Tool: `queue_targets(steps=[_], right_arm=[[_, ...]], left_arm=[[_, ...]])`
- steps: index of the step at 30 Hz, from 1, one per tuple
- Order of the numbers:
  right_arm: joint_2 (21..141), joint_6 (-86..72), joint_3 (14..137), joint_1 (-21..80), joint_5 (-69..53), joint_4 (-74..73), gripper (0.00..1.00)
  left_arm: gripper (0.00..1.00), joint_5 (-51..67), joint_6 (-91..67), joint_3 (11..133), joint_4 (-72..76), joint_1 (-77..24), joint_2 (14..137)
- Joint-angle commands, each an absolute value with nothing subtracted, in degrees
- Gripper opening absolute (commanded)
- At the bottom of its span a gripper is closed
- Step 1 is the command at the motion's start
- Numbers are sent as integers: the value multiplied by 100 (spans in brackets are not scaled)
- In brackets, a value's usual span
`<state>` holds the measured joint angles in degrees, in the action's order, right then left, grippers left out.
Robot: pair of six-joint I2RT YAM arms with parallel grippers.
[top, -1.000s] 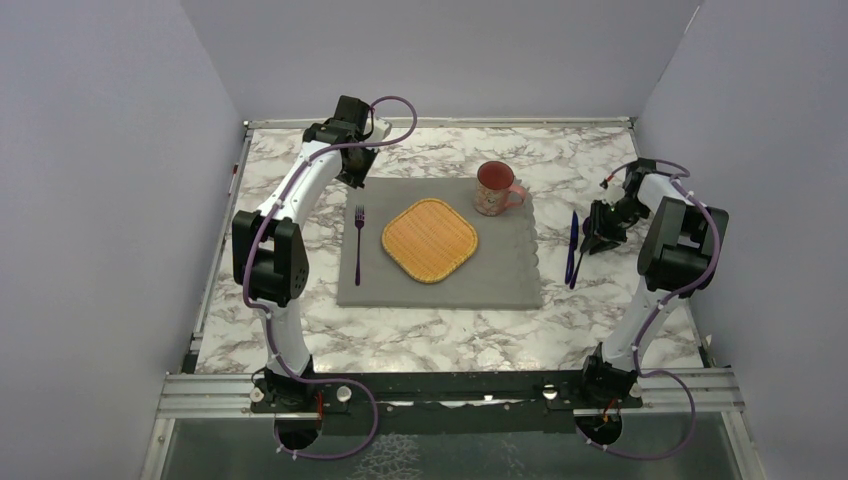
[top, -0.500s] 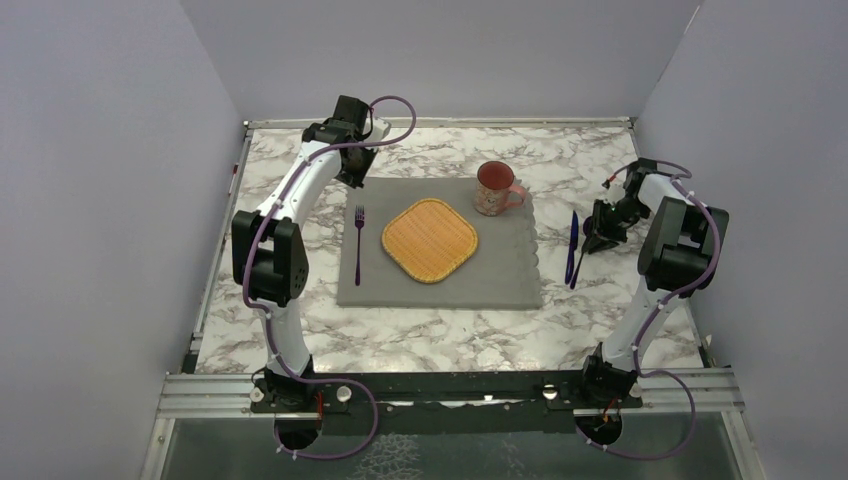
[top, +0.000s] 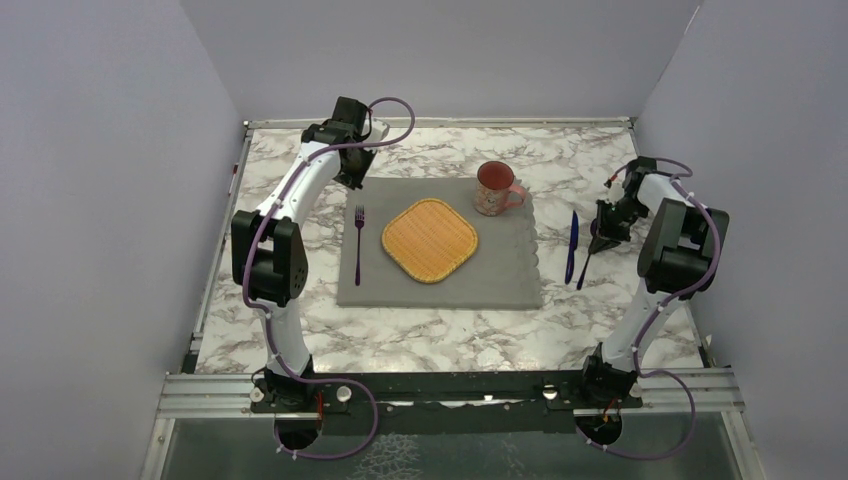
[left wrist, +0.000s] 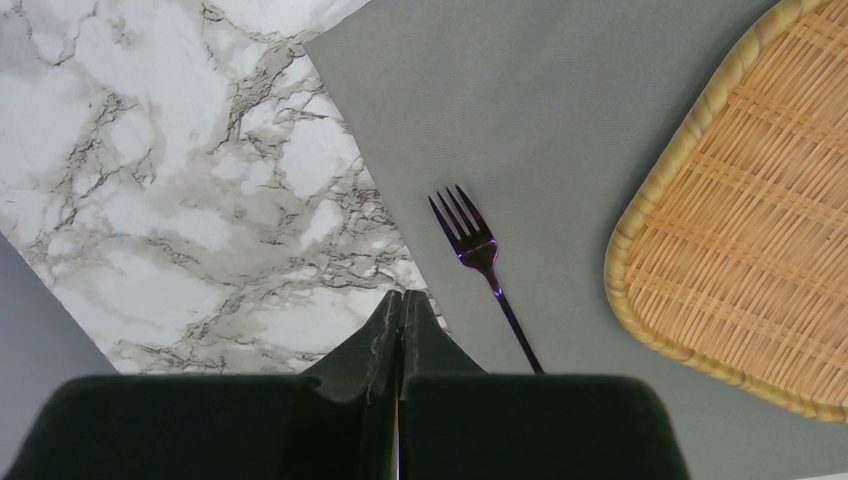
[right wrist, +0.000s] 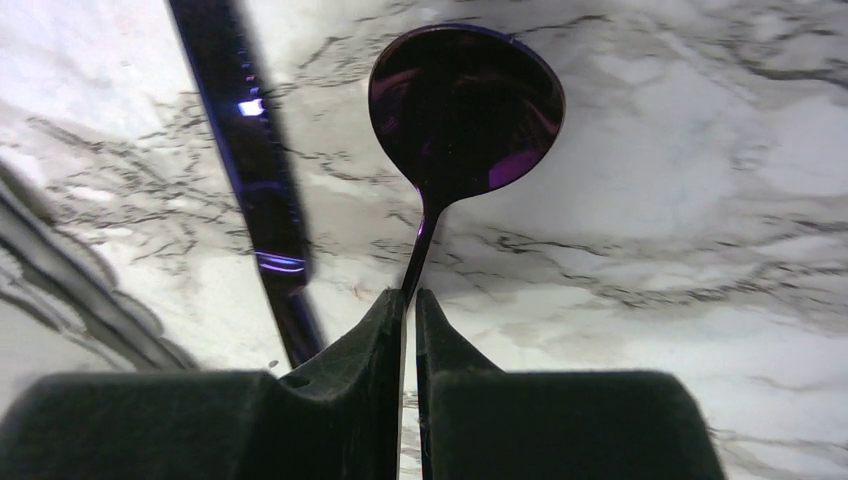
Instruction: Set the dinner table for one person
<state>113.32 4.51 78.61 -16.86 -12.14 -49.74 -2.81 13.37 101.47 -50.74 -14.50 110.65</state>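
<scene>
The dinner table point(top: 430, 330) is white-and-grey marble. On it lies a grey placemat point(top: 500, 280) carrying a woven wicker plate point(top: 429, 240), a purple fork point(top: 358, 243) to its left and a pink mug point(top: 495, 188) at the back right. Right of the mat lie a purple knife point(top: 571, 245) and a purple spoon point(right wrist: 465, 105). My right gripper point(right wrist: 410, 293) is shut on the spoon's handle, low over the marble, with the knife point(right wrist: 250, 150) just to its left. My left gripper point(left wrist: 403, 295) is shut and empty, hanging above the mat's back left edge beside the fork point(left wrist: 470, 240).
Grey walls enclose the table on three sides. A metal rail point(top: 450, 385) with both arm bases runs along the near edge. The scalloped right edge of the placemat point(top: 538, 250) lies a short way left of the knife.
The right gripper's fingers have closed onto the spoon's handle, and the handle now angles in toward the knife, toward the near left. The left arm has not moved.
</scene>
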Motion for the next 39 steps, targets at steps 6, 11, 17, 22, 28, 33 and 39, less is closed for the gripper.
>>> queue_targets(steps=[6,11,17,22,28,33,39], right_arm=[[11102,712,7699,-1706,-162,-4742,12],[11146,792,7733,-1706,-586,-5053,21],[11046,930,7566,-1711,-1040,-5086,27],[10990,944,7567,-1712,-1351,-5141,28],[10850,940,7567,-1705,-1467,-5212,28],[10709,943,7541,-1706,-1659,-5254,28],[10648,877,7460,-1701,-1700,-5207,29]], left_arm=[[1,-171,1313,10127,-5049,-1397,10835],[1,-146,1301,10156,-5051,-1397,10878],[1,-115,1283,10169,-5052,-1398,10898],[1,-90,1277,10170,-5047,-1398,10885],[1,-65,1277,10097,-5050,-1402,10847],[1,-20,1270,10046,-5044,-1394,10837],[1,-8,1248,10117,-5033,-1392,10899]])
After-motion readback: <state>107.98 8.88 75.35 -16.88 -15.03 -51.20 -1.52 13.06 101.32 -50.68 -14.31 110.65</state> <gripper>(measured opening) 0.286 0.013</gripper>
